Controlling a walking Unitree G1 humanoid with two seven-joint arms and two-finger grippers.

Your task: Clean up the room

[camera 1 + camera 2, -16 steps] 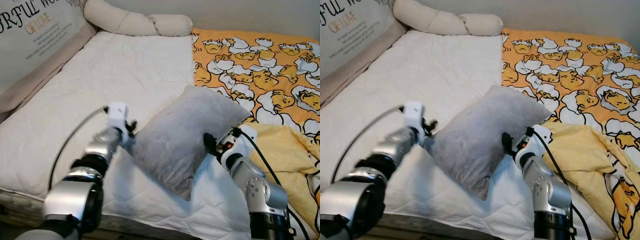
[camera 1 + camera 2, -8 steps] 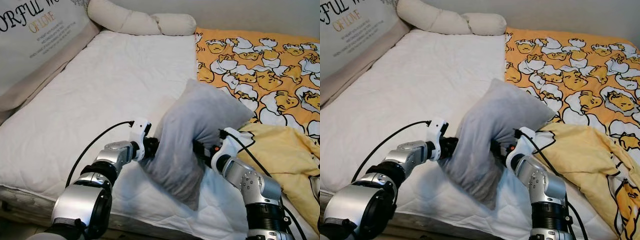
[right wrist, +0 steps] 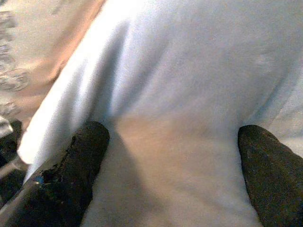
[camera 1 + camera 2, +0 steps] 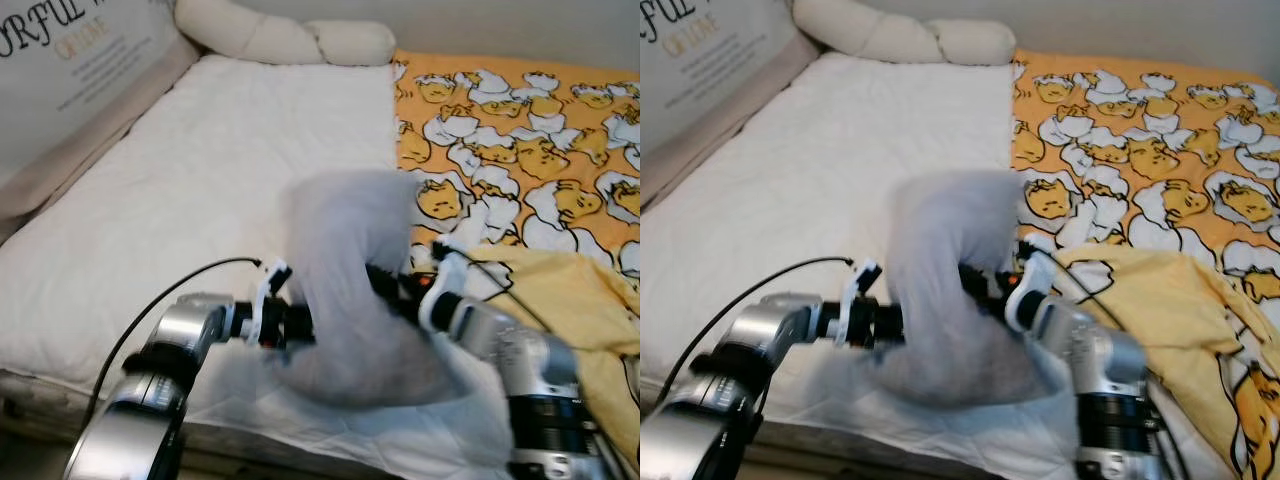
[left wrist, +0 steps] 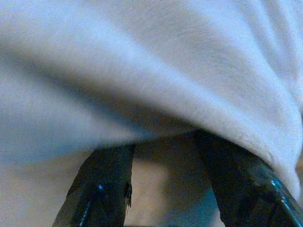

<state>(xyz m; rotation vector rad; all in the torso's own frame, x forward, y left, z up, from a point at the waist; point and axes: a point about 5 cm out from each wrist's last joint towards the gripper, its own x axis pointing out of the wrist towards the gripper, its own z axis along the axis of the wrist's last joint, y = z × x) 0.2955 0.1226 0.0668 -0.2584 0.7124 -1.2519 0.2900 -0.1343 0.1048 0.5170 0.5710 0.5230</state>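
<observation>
Both pairs of jaws stand spread wide, and neither pinches anything: the left gripper (image 5: 161, 184) and the right gripper (image 3: 170, 170) each press their open fingers flat into the grey pillow (image 4: 345, 275), so the pillow is squeezed between the two arms, not held by either one alone. In the left wrist view the pillow's edge droops over the fingertips; in the right wrist view the fabric bulges between the two black fingers (image 3: 71, 165).

The head views are blurred at the pillow, so its exact outline is uncertain, but it appears to stand roughly upright, folded in at the middle, above the near part of the white mattress (image 4: 180, 190). A yellow blanket (image 4: 580, 300) lies rumpled just beside the right arm, on the duck-print sheet (image 4: 520, 110). The cream bolster (image 4: 280, 38) lies well apart, at the head of the bed.

To do this step well, the arms should probably keep equal inward pressure and travel together; if one leads, the pillow may pivot and slip. Keeping clear of the blanket would avoid dragging it along.
</observation>
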